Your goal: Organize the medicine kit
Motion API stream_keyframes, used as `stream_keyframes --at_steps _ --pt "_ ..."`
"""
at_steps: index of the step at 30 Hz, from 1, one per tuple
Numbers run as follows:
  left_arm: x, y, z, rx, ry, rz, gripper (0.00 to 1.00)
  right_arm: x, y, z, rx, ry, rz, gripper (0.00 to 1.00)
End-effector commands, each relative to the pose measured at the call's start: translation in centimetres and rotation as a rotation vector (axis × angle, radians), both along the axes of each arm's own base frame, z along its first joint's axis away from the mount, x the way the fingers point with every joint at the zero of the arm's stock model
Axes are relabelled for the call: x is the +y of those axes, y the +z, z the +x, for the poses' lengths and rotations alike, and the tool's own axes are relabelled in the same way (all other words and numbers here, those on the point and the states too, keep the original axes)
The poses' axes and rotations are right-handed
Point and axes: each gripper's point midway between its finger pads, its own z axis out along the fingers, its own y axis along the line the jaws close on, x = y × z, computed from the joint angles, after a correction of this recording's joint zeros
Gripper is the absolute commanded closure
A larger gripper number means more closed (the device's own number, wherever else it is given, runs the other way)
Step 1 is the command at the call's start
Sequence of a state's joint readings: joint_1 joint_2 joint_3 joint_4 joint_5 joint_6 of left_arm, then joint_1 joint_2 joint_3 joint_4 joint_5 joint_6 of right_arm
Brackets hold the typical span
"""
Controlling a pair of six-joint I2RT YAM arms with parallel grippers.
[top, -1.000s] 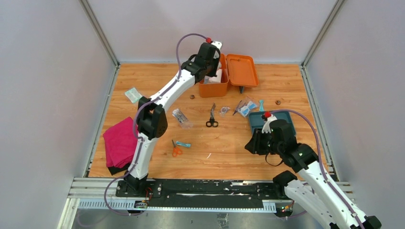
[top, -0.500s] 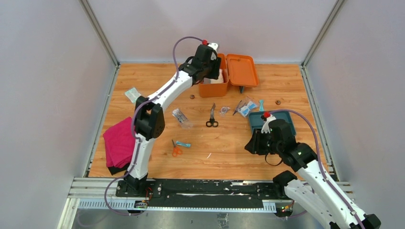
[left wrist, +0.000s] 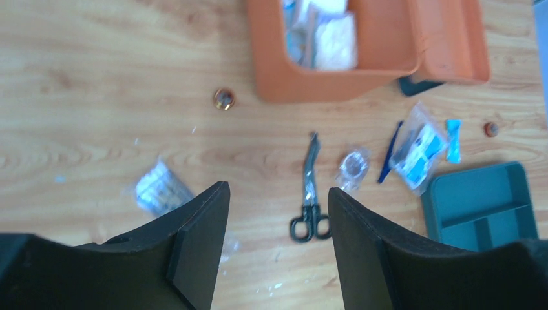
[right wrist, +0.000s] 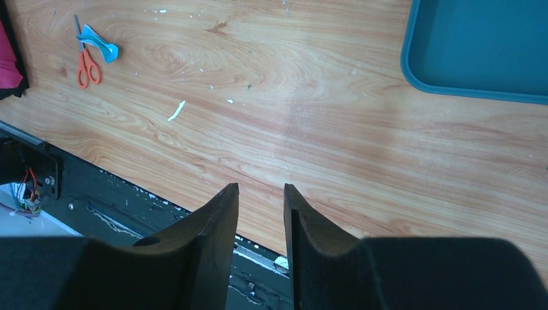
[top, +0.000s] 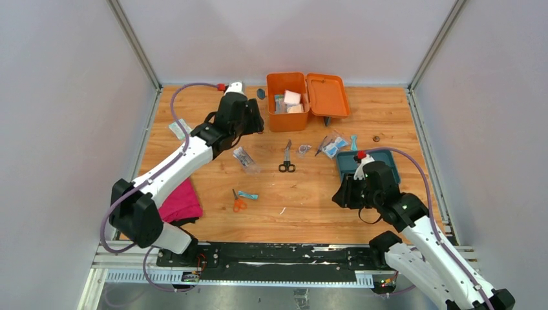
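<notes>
Medicine kit, upper centre: open. Left gripper: jaws apart, empty; best centred squarely over clear packet before pinching. Right gripper: jaws narrowly apart, empty.

Robot lab cell, grey enclosure walls

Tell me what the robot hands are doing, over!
Left gripper open, empty. Right gripper barely open, empty. Medicine kit lid open. Black scissors loose nearby.

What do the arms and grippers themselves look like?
Left arm and right arm: white link shells, black joint housings. A lavender cable loops outside each, ending by a red cap at the wrist. Left gripper and right gripper: matte black, two flat wedge-shaped fingers. No markings legible.
</notes>
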State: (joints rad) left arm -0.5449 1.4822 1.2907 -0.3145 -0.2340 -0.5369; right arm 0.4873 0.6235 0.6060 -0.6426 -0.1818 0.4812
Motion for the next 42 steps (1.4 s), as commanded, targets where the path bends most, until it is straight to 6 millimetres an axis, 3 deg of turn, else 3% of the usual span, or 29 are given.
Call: stream_keyframes --at_steps 1,6,12,22,33,42 --pt "2.5 -2.7 -1.8 0.043 0.114 -0.052 0.36 -0.4 -0.5 0.7 -0.015 -0.011 -0.036 0.63" --pt "3.9 -5.4 -3.9 0.085 0.178 -0.114 0.34 -0.4 0.0 1.7 -0.038 0.004 -0.069 0.62" --pt "4.4 -10.0 -5.5 0.168 0.234 -0.161 0.33 -0.2 0.0 1.7 -0.032 0.011 -0.063 0.62" --pt "5.5 -16.3 -5.5 0.273 0.292 -0.154 0.34 -0.1 -0.3 1.3 -0.020 0.010 -0.047 0.62" --pt "6.0 -19.3 -4.6 0.328 0.314 -0.115 0.35 -0.1 -0.5 1.2 -0.013 0.016 -0.053 0.62" --pt "6.7 -21.0 -4.4 0.354 0.344 -0.068 0.47 -0.1 -0.6 1.2 -0.009 0.018 -0.053 0.62"
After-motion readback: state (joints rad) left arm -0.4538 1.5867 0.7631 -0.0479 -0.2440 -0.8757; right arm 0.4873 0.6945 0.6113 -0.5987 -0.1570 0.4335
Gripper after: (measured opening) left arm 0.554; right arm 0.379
